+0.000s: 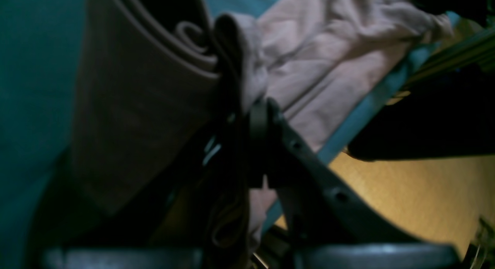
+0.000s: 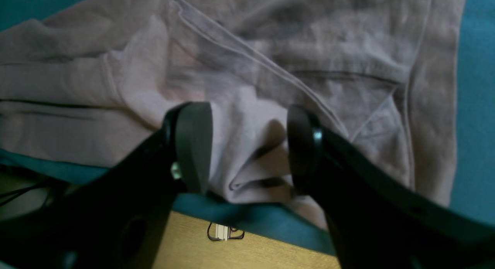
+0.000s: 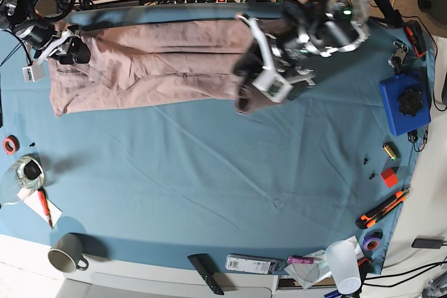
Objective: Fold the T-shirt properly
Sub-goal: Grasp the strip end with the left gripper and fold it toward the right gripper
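Black pads of the right end effector [image 2: 249,149] fill the foreground of the right wrist view, standing wide apart with a bunched fold of the T-shirt [image 2: 247,68] between them — the cloth rises into the gap, but neither pad presses it. In the base view that end effector sits at the T-shirt's end nearest the tabletop's edge. The left end effector [image 1: 247,118] is closed narrow on the T-shirt's opposite end, a rolled bunch of mauve fabric pinched and lifted off the teal cloth [image 3: 209,186], hanging in folds beside the pads. Between the two ends the T-shirt lies as a long, wrinkled band along the far side of the tabletop. A blue box [image 3: 404,106] sits beyond the T-shirt's lifted end — well apart from it.
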